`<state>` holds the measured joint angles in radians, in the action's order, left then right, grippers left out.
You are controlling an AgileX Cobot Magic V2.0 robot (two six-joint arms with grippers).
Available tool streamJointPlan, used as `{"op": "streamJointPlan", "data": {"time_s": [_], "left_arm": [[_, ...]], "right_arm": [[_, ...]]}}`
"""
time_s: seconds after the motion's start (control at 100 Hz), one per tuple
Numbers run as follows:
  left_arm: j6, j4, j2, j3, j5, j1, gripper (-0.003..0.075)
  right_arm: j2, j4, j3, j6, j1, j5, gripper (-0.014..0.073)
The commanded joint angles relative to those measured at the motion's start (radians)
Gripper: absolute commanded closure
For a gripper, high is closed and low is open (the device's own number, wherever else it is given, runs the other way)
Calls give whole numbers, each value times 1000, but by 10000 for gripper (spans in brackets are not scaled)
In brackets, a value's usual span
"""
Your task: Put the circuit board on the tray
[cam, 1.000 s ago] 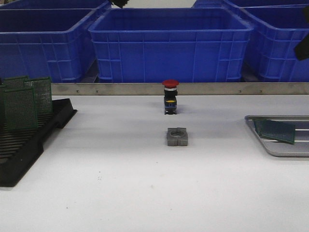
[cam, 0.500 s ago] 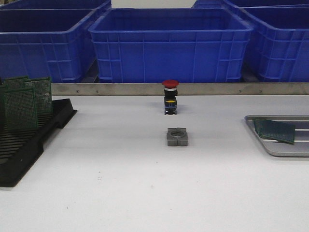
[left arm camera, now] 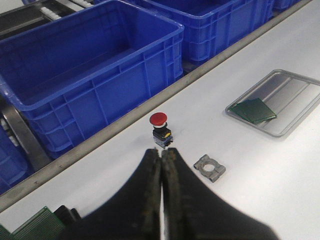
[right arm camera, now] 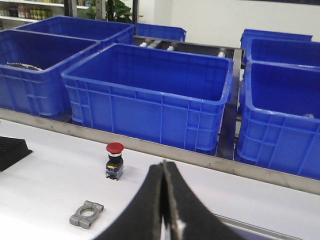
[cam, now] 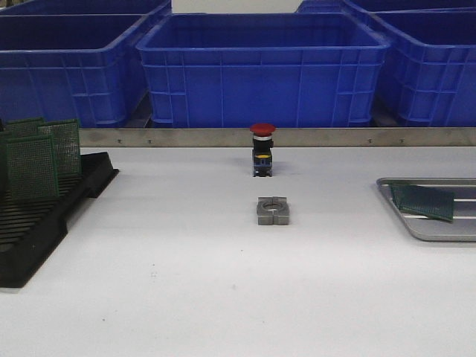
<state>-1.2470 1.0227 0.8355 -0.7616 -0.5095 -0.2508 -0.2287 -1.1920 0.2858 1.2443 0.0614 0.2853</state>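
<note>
Front view: we found the tray at the right edge of the white table, cut off by the frame. One green circuit board lay inside it, near its left end, resting across the ridged floor and slightly tilted. In the left wrist view the same circuit board sat in the corner of the tray nearest the camera, the remainder of the floor showing bare ridges.

At the left edge we recorded a black slotted rack holding further green boards standing upright in its rear slots; we counted at least three, overlapping one another. Its front slots held nothing.

Behind a metal rail stood a row of blue bins. As far as we could see into the central bin, no contents showed.

Between rack and tray, well apart from both, we noted a red-capped push button and, in front of it, a grey metal clamp block.

Neither arm appeared in the front view. In the wrist views the left gripper and the right gripper each showed fingers pressed together with nothing between them, held above the table.
</note>
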Motion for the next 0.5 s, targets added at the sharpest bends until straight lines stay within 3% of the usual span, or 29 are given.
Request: {"op": "streamJointPlan", "data": {"time_s": [0.0,0.23,0.49], "left_arm": [[9,48,-97,36,70,0,741],[9,60,-359,223,103,0,741],[9,137,-576,378,182,0,741]], "right_arm": [[65,-31,-1,6,-1,10,706],[199,-31,-47,6,-1,102,706],[206,-31,-49,5,-1,111,706]]}}
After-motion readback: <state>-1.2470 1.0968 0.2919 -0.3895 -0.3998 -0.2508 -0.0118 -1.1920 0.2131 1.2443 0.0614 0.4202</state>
